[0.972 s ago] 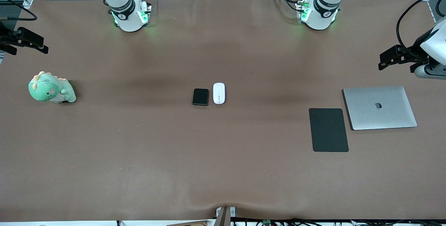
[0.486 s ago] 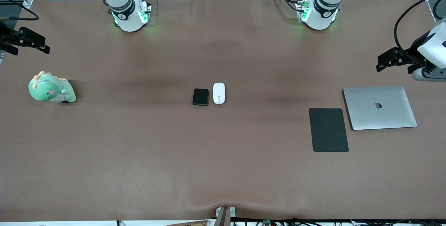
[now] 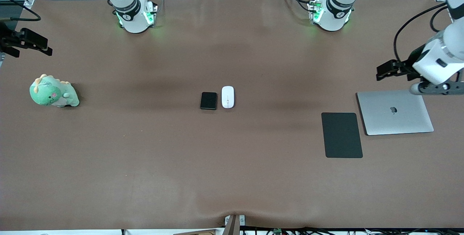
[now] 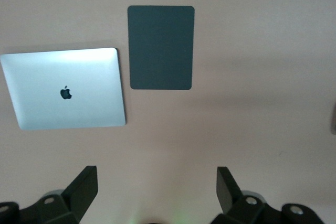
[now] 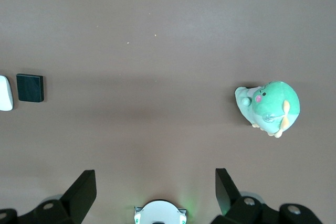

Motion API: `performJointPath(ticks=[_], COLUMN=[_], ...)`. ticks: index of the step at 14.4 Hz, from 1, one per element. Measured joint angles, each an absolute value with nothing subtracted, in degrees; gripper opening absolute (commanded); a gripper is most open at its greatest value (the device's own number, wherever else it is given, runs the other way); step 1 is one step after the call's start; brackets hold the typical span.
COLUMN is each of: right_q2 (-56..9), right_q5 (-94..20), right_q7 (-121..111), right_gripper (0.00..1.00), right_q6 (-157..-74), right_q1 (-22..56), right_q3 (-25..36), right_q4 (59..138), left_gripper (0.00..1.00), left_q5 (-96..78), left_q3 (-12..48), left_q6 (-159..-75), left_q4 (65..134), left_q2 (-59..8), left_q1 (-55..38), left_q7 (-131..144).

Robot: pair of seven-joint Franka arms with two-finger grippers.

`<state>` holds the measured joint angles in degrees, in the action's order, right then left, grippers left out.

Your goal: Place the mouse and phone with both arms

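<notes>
The white mouse [image 3: 227, 97] and the black phone [image 3: 208, 100] lie side by side at the table's middle, the phone toward the right arm's end. Both also show at the edge of the right wrist view, the phone [image 5: 30, 87] and the mouse [image 5: 4, 93]. My left gripper [image 3: 382, 71] is open and empty, up in the air over the table beside the laptop; its jaws stand wide in the left wrist view [image 4: 156, 184]. My right gripper [image 3: 43, 46] is open and empty over the table's right-arm end; its jaws are wide in the right wrist view [image 5: 156, 184].
A closed silver laptop [image 3: 395, 111] and a flat black mouse pad [image 3: 341, 135] lie at the left arm's end; both show in the left wrist view, the laptop [image 4: 65, 88] and the pad [image 4: 161, 47]. A green plush dinosaur [image 3: 53, 91] sits at the right arm's end.
My left gripper has moved in from the table's end toward the middle, now beside the laptop. My right gripper has barely shifted. The mouse and phone have not moved.
</notes>
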<state>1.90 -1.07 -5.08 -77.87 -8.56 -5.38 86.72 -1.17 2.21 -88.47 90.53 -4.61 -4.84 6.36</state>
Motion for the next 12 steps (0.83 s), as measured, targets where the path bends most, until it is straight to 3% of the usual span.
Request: performJointPath(ticks=[12], right_q2=[1.87], right_q5=[-2.21], right_q7=[-5.08], right_gripper=[1.00], right_q6=[-78.09], right_q1=[-8.56], right_q3=[-5.42], right_q4=[86.72], left_gripper=[1.00], left_q5=[-7.37], left_q3=[3.09], left_q6=[-93.48], left_q4=[90.52], left_q2=[-9.59], left_q1=[-22.85], left_q7=[29.65])
